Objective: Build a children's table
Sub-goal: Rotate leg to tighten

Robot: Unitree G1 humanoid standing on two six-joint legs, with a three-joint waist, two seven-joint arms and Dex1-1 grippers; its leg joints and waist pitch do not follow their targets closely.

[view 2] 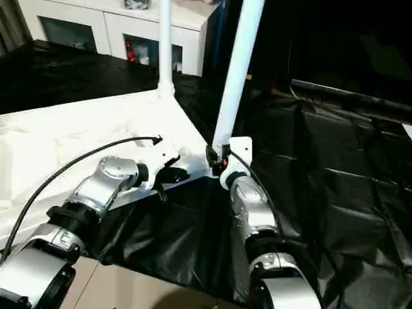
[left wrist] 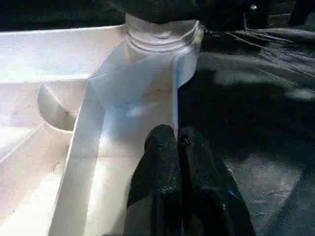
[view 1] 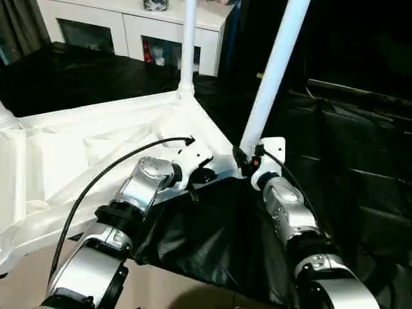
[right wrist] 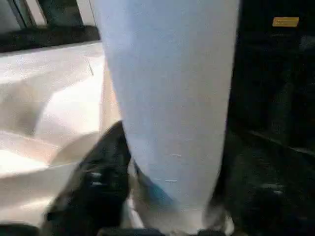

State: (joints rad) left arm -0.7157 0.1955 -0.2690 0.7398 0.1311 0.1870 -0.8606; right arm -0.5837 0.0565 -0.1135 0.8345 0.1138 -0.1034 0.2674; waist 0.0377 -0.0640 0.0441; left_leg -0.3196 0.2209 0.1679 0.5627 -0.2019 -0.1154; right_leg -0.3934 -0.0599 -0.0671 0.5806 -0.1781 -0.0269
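Observation:
The white tabletop [view 1: 96, 148] lies upside down, its ribbed underside facing up. One white leg [view 1: 188, 45] stands upright in the far corner socket. A second leg [view 1: 275, 71] rises at a tilt from the near right corner socket [left wrist: 162, 37]. My right gripper [view 1: 248, 161] is shut on this leg's lower end; in the right wrist view the tube [right wrist: 170, 98] sits against a black finger [right wrist: 98, 182]. My left gripper [view 1: 199, 175] is at the tabletop's near rim, a short way from that corner. Its fingers [left wrist: 162, 162] pinch the thin rim wall [left wrist: 175, 98].
A white cabinet with glass doors [view 1: 129, 29] stands at the back. Black sheeting [view 1: 347, 161] covers the work table around and under the tabletop. A pale strip of bare floor [view 1: 167, 290] shows near my arms. A rounded white stub [view 1: 5, 119] sits at the tabletop's left corner.

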